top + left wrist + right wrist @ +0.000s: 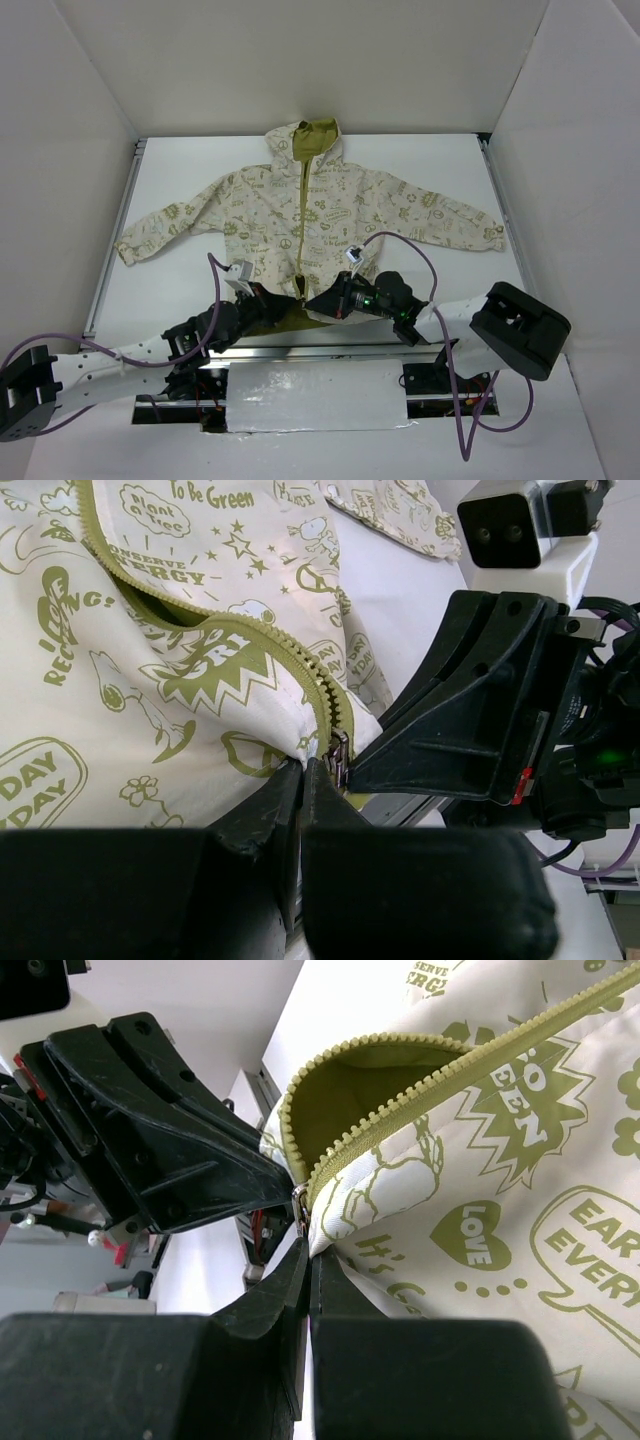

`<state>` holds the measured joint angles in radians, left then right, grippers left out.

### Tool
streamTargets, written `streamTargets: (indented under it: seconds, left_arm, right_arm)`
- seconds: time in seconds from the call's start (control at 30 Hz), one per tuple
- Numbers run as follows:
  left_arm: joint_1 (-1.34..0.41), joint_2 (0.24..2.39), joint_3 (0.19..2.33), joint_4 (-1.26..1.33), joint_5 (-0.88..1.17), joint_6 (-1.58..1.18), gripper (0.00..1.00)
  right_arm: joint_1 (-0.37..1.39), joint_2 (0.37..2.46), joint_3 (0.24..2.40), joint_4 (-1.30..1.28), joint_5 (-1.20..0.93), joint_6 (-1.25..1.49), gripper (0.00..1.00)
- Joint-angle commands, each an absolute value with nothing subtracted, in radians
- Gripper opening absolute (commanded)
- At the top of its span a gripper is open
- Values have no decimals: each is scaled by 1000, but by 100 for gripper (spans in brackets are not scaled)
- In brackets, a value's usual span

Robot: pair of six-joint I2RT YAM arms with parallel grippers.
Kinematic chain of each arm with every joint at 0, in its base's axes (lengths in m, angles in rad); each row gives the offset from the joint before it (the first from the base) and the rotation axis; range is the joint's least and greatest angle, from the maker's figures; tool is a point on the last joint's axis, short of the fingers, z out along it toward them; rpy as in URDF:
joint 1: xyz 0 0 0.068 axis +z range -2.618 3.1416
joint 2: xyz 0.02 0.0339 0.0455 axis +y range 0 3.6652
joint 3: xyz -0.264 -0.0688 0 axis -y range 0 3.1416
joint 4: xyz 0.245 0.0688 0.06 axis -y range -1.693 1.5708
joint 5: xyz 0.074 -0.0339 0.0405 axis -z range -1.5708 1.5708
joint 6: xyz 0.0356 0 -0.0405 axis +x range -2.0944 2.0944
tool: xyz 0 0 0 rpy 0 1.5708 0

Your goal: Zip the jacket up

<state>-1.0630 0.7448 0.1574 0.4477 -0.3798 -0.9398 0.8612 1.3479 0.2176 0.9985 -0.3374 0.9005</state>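
The jacket (pixel 260 215) lies flat on the white counter (pixel 420 170), hood away from the arms and hem toward them. Both tools meet at the foot of the zipper (pixel 304 200). The left tool (pixel 303 770) is pinched narrow on the hem fabric. The right tool (pixel 307 1250) is clamped shut just under the metal slider (pixel 340 760), perhaps on its pull; I cannot be sure. The teeth above gape apart, so zipping looks barely begun. Next, I'd say, the left anchors the hem while the right draws the slider toward the hood.
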Motion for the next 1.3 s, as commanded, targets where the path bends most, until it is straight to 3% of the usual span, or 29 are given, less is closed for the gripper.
streamTargets:
  seconds: [0.0, 1.27]
  left_arm:
    - [-1061, 730, 160, 506, -377, -948, 0]
    - [-1060, 692, 173, 459, -413, -959, 0]
  right_arm:
    - [856, 1362, 227, 1086, -353, 894, 0]
    - [828, 1433, 212, 1204, -434, 903, 0]
